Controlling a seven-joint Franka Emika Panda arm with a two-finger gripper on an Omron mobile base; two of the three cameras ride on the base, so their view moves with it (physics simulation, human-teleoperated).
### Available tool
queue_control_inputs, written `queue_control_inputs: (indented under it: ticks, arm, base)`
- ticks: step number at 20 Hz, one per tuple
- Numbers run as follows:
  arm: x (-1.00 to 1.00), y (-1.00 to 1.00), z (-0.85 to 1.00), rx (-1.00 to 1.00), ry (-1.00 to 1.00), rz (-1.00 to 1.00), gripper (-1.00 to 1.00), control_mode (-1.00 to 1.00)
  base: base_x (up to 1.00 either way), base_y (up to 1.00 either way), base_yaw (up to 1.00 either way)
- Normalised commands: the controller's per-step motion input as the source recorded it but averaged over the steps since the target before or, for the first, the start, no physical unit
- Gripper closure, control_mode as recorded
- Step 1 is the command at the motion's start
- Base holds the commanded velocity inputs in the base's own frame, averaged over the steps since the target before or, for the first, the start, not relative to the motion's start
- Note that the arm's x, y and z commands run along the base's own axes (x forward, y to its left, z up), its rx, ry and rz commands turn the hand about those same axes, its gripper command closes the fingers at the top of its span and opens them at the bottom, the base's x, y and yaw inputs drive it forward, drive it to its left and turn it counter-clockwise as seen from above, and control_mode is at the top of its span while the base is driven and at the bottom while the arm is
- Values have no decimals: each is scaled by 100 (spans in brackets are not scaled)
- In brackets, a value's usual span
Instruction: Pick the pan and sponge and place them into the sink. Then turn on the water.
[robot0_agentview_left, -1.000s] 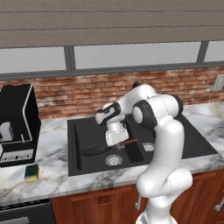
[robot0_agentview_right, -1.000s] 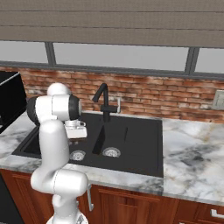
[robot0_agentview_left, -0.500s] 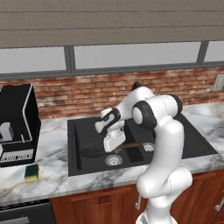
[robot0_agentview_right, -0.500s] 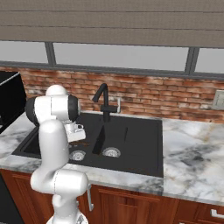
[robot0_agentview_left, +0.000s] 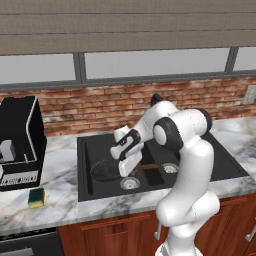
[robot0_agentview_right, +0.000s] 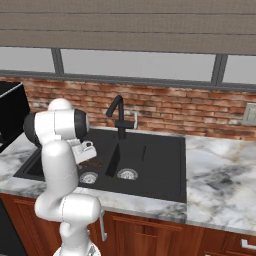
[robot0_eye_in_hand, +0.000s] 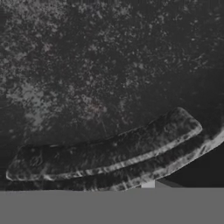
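The black pan (robot0_agentview_left: 102, 170) sits tilted low in the left basin of the black sink (robot0_agentview_left: 220, 156), with a brown bar (robot0_agentview_left: 150, 166) on its right that looks like its handle. My gripper (robot0_agentview_left: 123, 171) reaches down onto the pan's right rim and is open at it. The hand view looks straight at the pan's speckled inside (robot0_eye_in_hand: 87, 65) and its raised rim (robot0_eye_in_hand: 109, 153). The yellow and green sponge (robot0_agentview_left: 36, 197) lies on the marble counter, left of the sink near the front edge. No water comes from the black faucet (robot0_agentview_right: 118, 113).
A black box-shaped appliance (robot0_agentview_left: 17, 140) stands on the counter at the far left. The sink's two silver drains (robot0_agentview_right: 89, 177) (robot0_agentview_right: 127, 174) show by the divider. A brick wall runs behind the sink, and marble counter (robot0_agentview_right: 225, 175) spreads to the right.
My hand has sunk lower and a little left into the left basin. Its jaws are still open at the pan's rim. The sponge has not moved.
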Motion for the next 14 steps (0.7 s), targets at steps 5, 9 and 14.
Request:
queue_control_inputs:
  ticks: [5,9,14]
  arm:
    - [0,33,0,0,-13,-17,100,-100]
    - [0,35,0,0,-1,-30,100,-100]
    - [0,33,0,0,0,-34,100,-100]
  base:
    - [0,0,0]
    - [0,0,0]
    - [0,0,0]
